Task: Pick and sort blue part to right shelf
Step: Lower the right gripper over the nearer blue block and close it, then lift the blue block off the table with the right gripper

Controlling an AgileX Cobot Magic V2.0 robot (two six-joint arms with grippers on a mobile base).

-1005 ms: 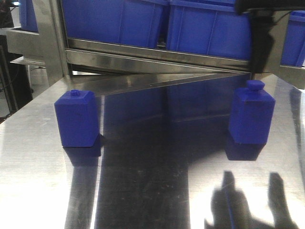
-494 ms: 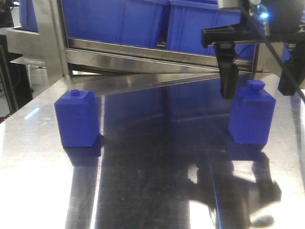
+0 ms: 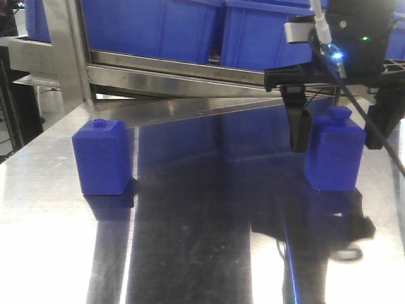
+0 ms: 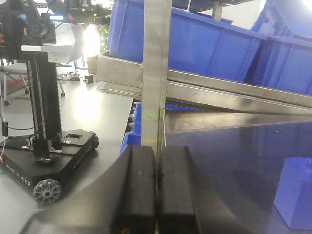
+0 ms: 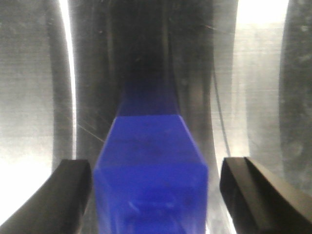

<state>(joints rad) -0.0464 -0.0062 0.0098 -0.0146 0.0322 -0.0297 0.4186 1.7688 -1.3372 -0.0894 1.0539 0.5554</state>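
Observation:
The blue part (image 3: 333, 155), a deep-blue bottle-shaped block with a chunky cap, stands upright on the right of the steel table (image 3: 202, 253). My right gripper (image 3: 336, 145) hangs over it, open, with one black finger on each side. In the right wrist view the blue part (image 5: 148, 146) fills the gap between the fingers of the right gripper (image 5: 155, 200), and a small gap shows on both sides. My left gripper (image 4: 156, 185) is shut with nothing between its pads, off the table's left edge.
A squatter blue block with a small stud (image 3: 101, 158) stands on the table's left; it also shows as the blue block (image 4: 295, 192) in the left wrist view. Blue bins (image 3: 190, 28) sit on the steel rack behind. A rack post (image 4: 156, 73) rises ahead of the left gripper.
My right gripper has come down from above the table's back right, and its fingers now straddle the blue part. Neither block has moved.

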